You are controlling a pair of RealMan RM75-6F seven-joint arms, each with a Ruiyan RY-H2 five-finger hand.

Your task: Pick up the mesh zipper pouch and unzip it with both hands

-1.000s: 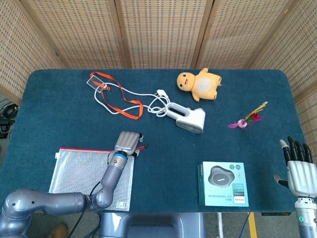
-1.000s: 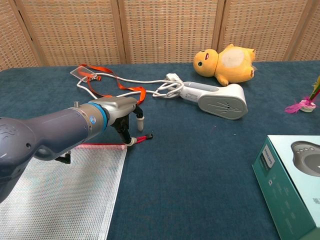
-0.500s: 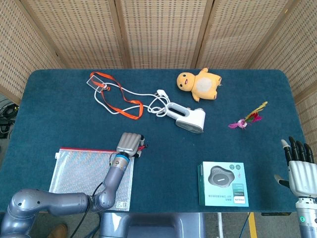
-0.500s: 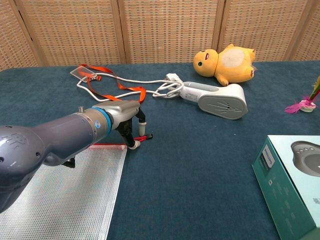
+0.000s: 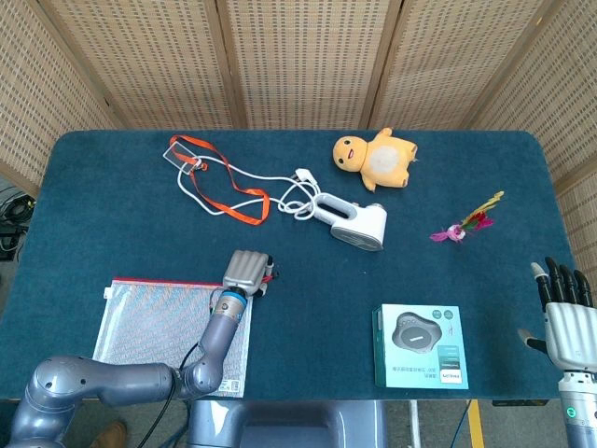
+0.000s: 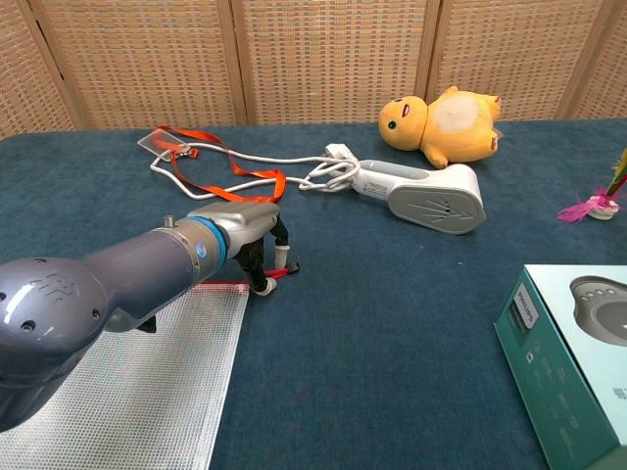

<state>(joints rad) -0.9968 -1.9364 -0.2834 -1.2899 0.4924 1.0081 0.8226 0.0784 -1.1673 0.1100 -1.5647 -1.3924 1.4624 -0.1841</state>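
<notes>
Mesh zipper pouch [image 5: 159, 322] lies flat at the near left of the blue table [image 5: 112, 215], red zipper edge along its far side; taken here as the landmark. In the chest view it fills the lower left corner [image 6: 108, 382], partly under the left forearm

Left hand [image 5: 247, 271] sits at the pouch's far right corner, knuckles up, fingers curled down toward the cloth. Fingertips [image 6: 263, 284] touch down just at the red zipper pull [image 6: 282, 270], which pokes out past the corner. Whether the pull is actually pinched cannot be told; the fingers hide the contact

Right hand [image 5: 565, 322] is well to the right of the pouch, at the table's near right edge, fingers straight and spread, palm empty. Not in the chest view

Teal boxed gadget [image 5: 422, 345] lies right of the pouch, between it and the right hand, level with the pouch's middle

Beyond the pouch and a bit right: white handheld device [image 5: 359, 222] with its white cable [image 5: 261, 177] coiled toward the left. Orange lanyard [image 5: 229, 191] with a clear badge holder [image 5: 181, 149] lies straight beyond the pouch, tangled with the cable

Feathered pink toy [image 5: 466, 224] far right of the pouch, beyond the box

Farthest: yellow plush duck [image 5: 375, 161] on its side, near the table's back edge. Woven screen panels [image 5: 298, 56] stand behind the table
</notes>
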